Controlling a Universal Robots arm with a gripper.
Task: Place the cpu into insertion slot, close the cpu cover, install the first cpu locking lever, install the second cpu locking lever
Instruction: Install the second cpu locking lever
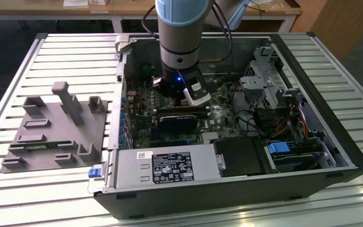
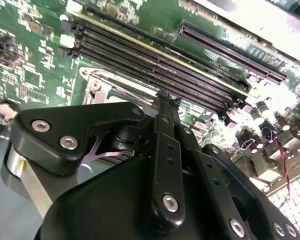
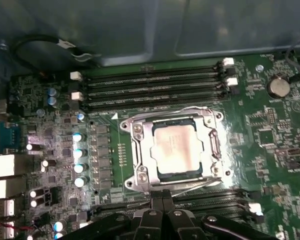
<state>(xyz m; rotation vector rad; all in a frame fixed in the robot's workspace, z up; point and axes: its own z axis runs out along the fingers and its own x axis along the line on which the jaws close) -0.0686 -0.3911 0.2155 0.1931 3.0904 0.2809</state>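
In the first wrist view the silvery cpu (image 3: 177, 145) lies flat in the insertion slot (image 3: 216, 150) on the green board. The silver cpu cover (image 3: 142, 150) lies down around it, its window framing the chip. A thin wire lever (image 3: 200, 109) runs along the socket's side facing one bank of memory slots, and another lever (image 3: 200, 184) runs along the opposite side, next to my gripper (image 3: 162, 199). The gripper hovers beside the socket with its fingers together and nothing between them. In the second wrist view the gripper's tip (image 2: 162, 97) points at the middle of a socket side. The exterior view shows my gripper (image 1: 185, 101) low inside the open case.
Long black memory slots (image 3: 150, 85) flank the socket, with more slots (image 3: 210, 197) by the gripper. A power supply (image 1: 162, 165), a drive cage (image 1: 270, 85) and loose cables (image 1: 257, 123) crowd the case. A grey fixture (image 1: 55, 127) sits on the slatted table at the exterior view's left.
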